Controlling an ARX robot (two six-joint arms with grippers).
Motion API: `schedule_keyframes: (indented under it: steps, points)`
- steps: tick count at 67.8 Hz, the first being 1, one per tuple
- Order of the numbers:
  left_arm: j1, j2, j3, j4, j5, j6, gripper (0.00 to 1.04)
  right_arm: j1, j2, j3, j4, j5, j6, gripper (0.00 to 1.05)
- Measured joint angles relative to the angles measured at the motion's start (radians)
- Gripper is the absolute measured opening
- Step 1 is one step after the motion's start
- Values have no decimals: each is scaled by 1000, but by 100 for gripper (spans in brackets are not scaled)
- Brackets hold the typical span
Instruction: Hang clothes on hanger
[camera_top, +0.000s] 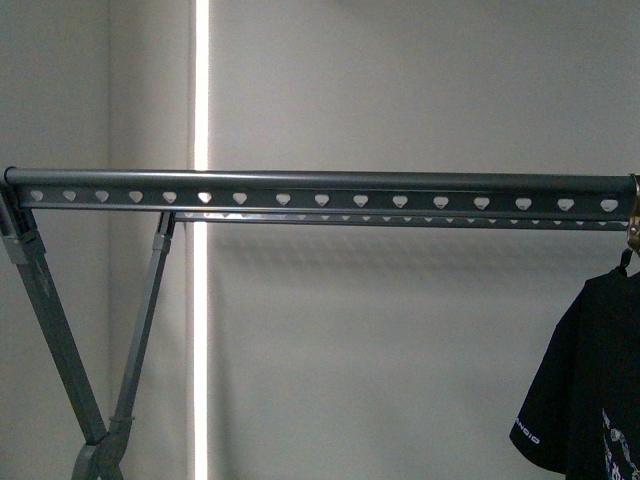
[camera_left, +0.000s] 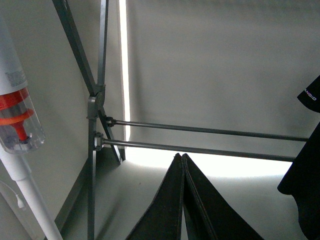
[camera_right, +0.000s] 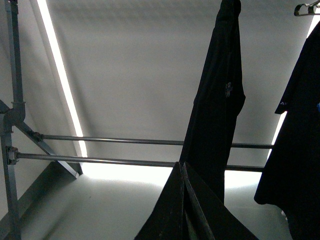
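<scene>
Left gripper (camera_left: 183, 200): nearest the left wrist camera – dark fingers pressed together to a point, nothing between them.
Right gripper (camera_right: 183, 205): nearest the right wrist camera, fingers likewise pressed together, holding nothing.
Clothes rack rail (camera_top: 320, 190): grey metal bar running level across the front view, punched with a row of heart-shaped holes.
Rack legs (camera_top: 50, 340): crossed grey legs at the rail's left end; two thin horizontal rods (camera_left: 200, 140) join them lower down.
T-shirt (camera_top: 585, 380): black, hanging at the rail's far right end from a hook – white lettering shows on the sleeve hem, most of it cut off by the frame edge.
Second dark garment (camera_right: 217, 100): hangs beside it in the right wrist view.
Vacuum (camera_left: 17, 120): white stick with an orange part inside a clear bin, standing left of the legs.
Room: plain pale wall (camera_top: 400, 80) behind, crossed by a bright vertical light strip (camera_top: 201, 100).
</scene>
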Motion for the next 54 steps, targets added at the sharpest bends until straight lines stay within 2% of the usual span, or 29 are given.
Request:
schedule_keyframes:
  steps: [43, 50, 54]
  points:
    - [0, -217, 0, -204, 0, 0, 4, 0, -1, 0, -1, 0, 0, 2]
    - [0, -346, 0, -364, 1, 0, 4, 0, -1, 0, -1, 0, 0, 2]
    - [0, -381, 0, -377, 1, 0, 4, 0, -1, 0, -1, 0, 0, 2]
